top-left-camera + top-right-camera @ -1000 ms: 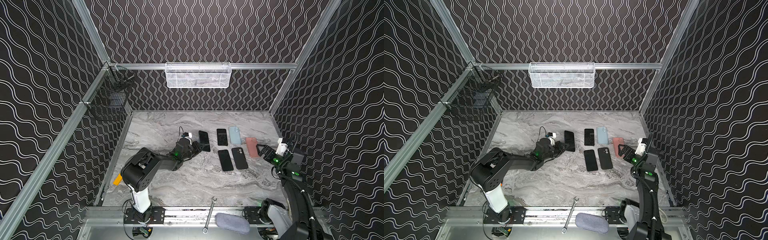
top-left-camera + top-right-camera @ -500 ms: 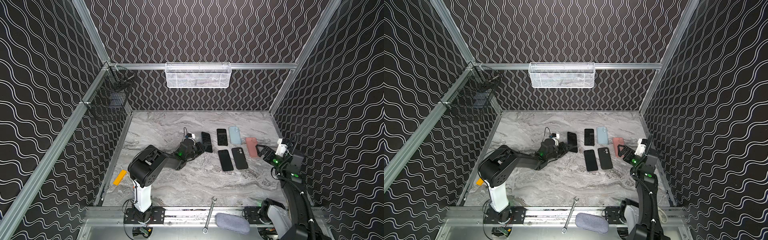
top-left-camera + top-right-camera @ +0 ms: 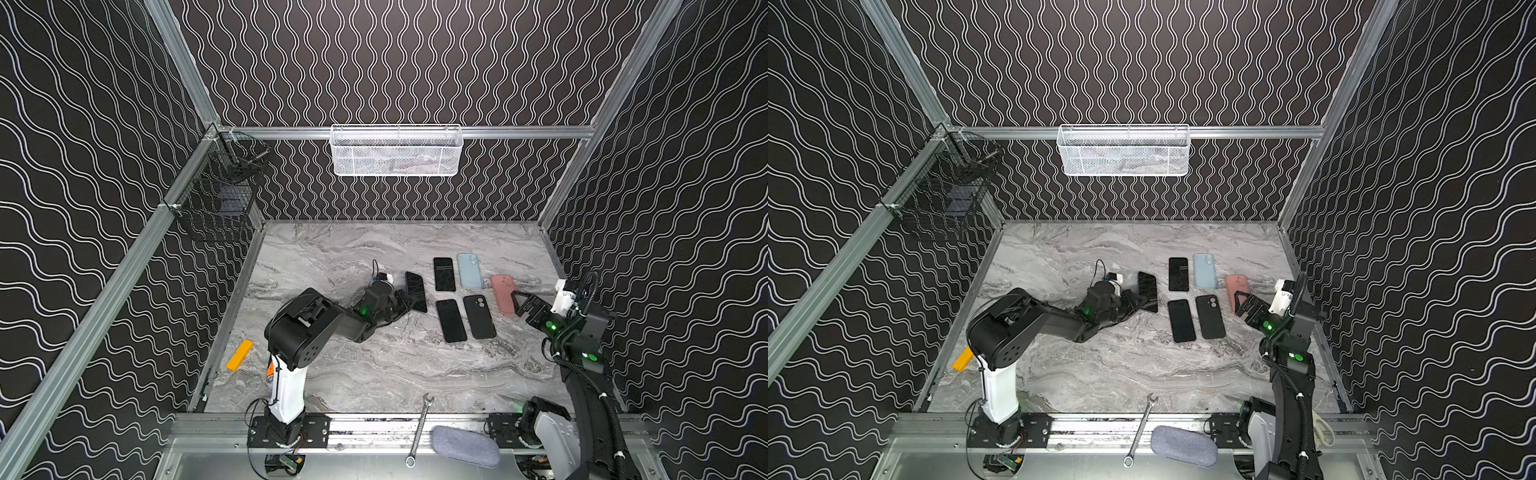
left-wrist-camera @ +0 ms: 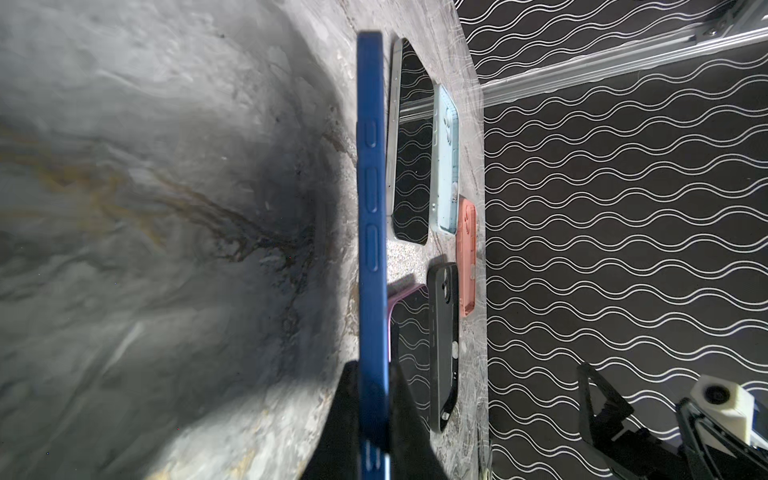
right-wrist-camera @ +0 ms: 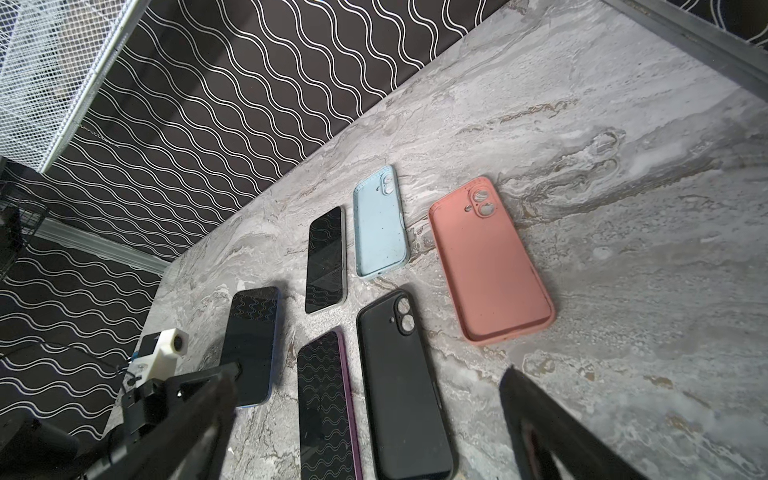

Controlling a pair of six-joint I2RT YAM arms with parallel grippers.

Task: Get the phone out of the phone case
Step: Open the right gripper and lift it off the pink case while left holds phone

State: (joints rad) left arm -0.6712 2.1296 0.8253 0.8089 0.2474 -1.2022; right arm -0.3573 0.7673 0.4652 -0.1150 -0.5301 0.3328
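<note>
A bare blue-edged phone is held left of the row of phones, tilted, with its dark screen [image 5: 253,345] showing. My left gripper [image 3: 401,301] [image 3: 1133,302] is shut on its near end. In the left wrist view the blue phone [image 4: 371,208] is edge-on, with a black finger on each face where the left gripper [image 4: 374,415] pinches it. My right gripper [image 3: 524,305] [image 3: 1246,305] [image 5: 370,372] hangs open and empty at the right, just in front of the pink case.
Lying flat on the marble are a black phone [image 3: 444,274], a light blue case [image 3: 469,270], a pink case [image 3: 503,293], a purple-edged phone [image 3: 451,320] and a black case [image 3: 479,316]. An orange block [image 3: 240,354] lies left; a wrench [image 3: 419,428] and grey pouch [image 3: 463,446] are in front.
My left arm's elbow has swung right, uncovering the orange block, and the held phone has shifted slightly right. The right arm has not moved.
</note>
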